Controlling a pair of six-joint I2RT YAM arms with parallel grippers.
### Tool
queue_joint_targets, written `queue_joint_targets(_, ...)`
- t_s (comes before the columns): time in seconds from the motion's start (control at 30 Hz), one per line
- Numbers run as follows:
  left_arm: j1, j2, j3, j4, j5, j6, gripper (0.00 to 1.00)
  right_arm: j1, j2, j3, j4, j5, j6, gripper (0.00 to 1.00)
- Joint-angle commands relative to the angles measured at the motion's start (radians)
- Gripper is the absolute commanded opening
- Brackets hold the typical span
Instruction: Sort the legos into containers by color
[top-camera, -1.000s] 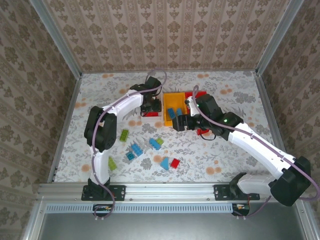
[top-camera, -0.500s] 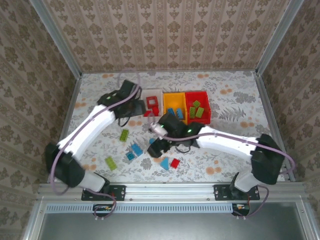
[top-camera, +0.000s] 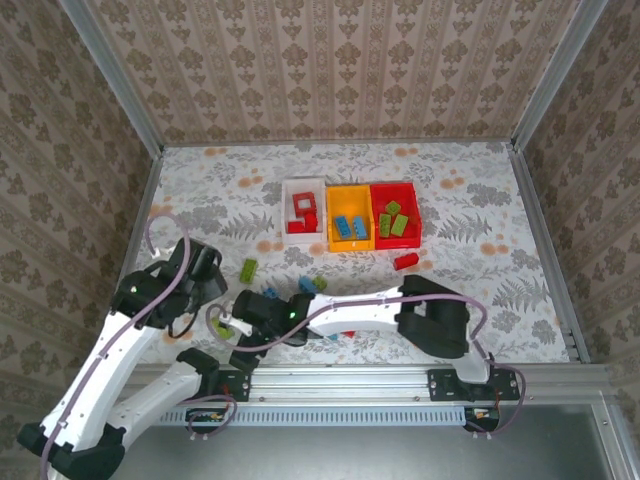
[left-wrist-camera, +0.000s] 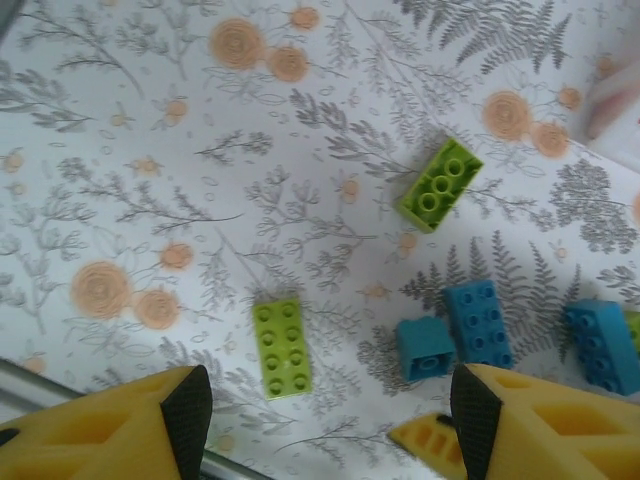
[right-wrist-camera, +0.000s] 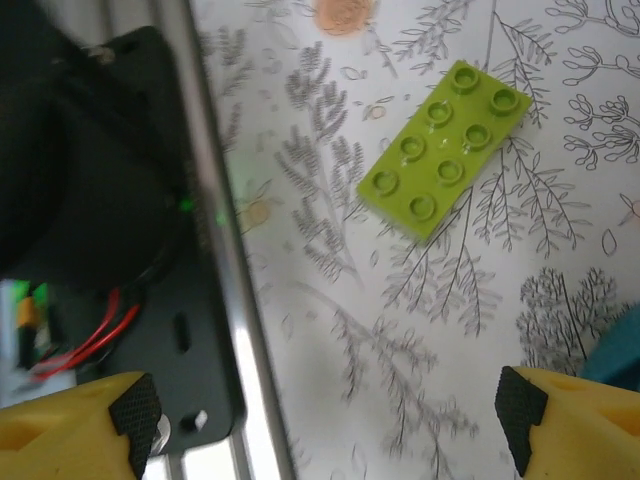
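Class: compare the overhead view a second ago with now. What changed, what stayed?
Both arms left the white bin and yellow bin. The left gripper pulled back to the near-left; the right gripper swung across to a light green brick by the near edge. Both are open, holding nothing. Those bins, the red bin and the other loose bricks stayed put.

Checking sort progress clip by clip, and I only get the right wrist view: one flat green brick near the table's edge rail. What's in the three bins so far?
Observer: In the top view, green bricks lie in the red bin.
Operator: The other two?
Observer: Blue bricks in the yellow-orange bin, red bricks in the white bin.
Operator: Any red left out?
Observer: At least one red brick lies on the table beside the red bin's near right corner.
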Motion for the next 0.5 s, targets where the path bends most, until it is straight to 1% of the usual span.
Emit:
queue_joint_targets(0.0, 0.007, -0.047, 0.026, -0.105, -0.069, -0.021, 0.67, -0.003, 0.085, 0.086, 0.024, 0.111, 0.07, 0.91)
queue_joint_targets(0.2, 0.009, -0.129, 0.02, -0.16, -0.086, -0.013, 0.67, -0.003, 0.222, 0.216, -0.026, 0.204, 0.124, 0.91)
queue_joint_targets(0.3, 0.009, -0.146, 0.024, -0.169, -0.082, 0.003, 0.67, -0.003, 0.281, 0.279, -0.042, 0.217, 0.129, 0.9)
queue_joint_targets(0.37, 0.009, -0.149, 0.03, -0.174, -0.081, 0.015, 0.67, -0.002, 0.325, 0.331, -0.067, 0.223, 0.14, 0.88)
queue_joint_targets(0.47, 0.011, -0.151, 0.038, -0.18, -0.078, 0.037, 0.67, -0.001, 0.387, 0.419, -0.122, 0.242, 0.158, 0.82)
